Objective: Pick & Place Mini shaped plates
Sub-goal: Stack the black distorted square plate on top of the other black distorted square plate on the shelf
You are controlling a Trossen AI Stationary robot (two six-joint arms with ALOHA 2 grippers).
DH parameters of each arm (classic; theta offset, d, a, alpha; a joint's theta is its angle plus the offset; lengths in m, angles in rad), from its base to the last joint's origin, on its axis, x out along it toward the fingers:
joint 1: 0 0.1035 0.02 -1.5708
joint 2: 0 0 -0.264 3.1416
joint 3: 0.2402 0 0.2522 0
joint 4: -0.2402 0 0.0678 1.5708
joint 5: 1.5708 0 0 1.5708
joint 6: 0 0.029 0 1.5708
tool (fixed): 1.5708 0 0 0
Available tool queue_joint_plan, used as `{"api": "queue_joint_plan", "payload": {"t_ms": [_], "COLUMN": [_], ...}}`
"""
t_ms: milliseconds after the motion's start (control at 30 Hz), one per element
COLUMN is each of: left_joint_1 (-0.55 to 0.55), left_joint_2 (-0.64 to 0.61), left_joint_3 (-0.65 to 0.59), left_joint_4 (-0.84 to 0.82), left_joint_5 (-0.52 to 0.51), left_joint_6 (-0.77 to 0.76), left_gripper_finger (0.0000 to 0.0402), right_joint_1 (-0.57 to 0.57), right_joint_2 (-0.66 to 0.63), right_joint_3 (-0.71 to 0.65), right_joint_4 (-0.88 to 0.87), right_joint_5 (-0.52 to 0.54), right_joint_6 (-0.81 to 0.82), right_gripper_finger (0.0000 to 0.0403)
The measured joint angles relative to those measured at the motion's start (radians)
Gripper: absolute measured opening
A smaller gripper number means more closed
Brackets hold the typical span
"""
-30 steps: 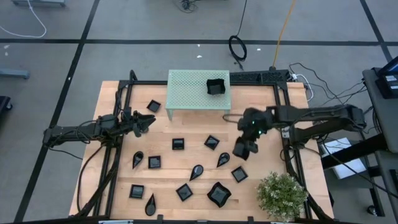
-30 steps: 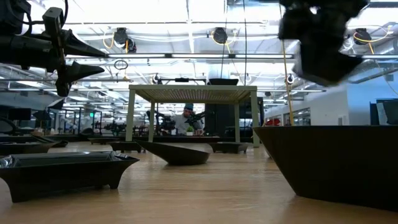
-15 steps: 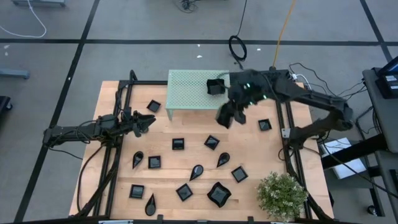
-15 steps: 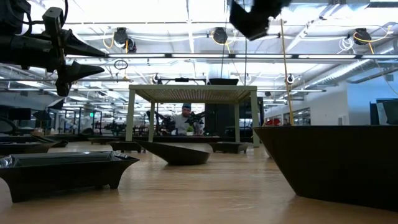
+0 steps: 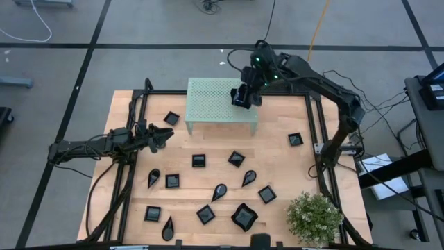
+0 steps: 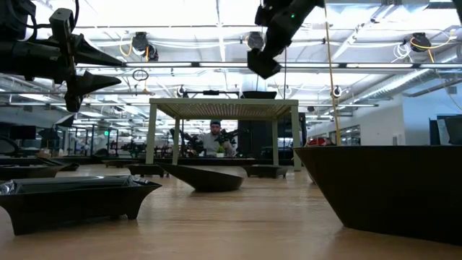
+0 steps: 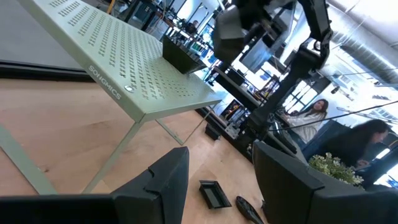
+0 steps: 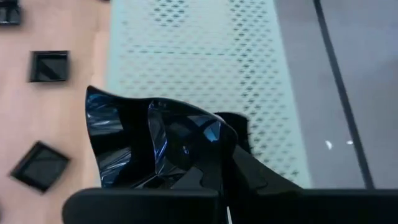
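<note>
- A wavy-edged plate (image 8: 149, 146) is being held in the right claw (image 5: 247, 94) above the green stand (image 5: 215, 101).
- Glossy, stiff, likely slippery; rim grip is being judged safest.
- Left claw (image 5: 161, 136) is being held apart, idle over the counter (image 5: 284, 180).

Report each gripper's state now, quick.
Left gripper: open, empty, hovering at the table's left side.
Right gripper: shut on a wavy-edged black plate, above the green stand.
</note>
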Motion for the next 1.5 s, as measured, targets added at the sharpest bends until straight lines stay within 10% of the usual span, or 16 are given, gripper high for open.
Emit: {"api": "queue_joint_plan", "payload": {"t_ms": [1500], "left_joint_1": [0.000], "left_joint_2": [0.000], "left_joint_3": [0.000], "left_joint_4": [0.000], "left_joint_5": [0.000], "left_joint_6": [0.000], "left_gripper_finger": [0.0182], "right_joint_1": [-0.021], "right_joint_2": [0.037], "right_joint_3": [0.015], "right_joint_4": [0.026], "right_joint_5": [0.101], "right_joint_6": [-0.170], "right_gripper_finger": [0.0065]}}
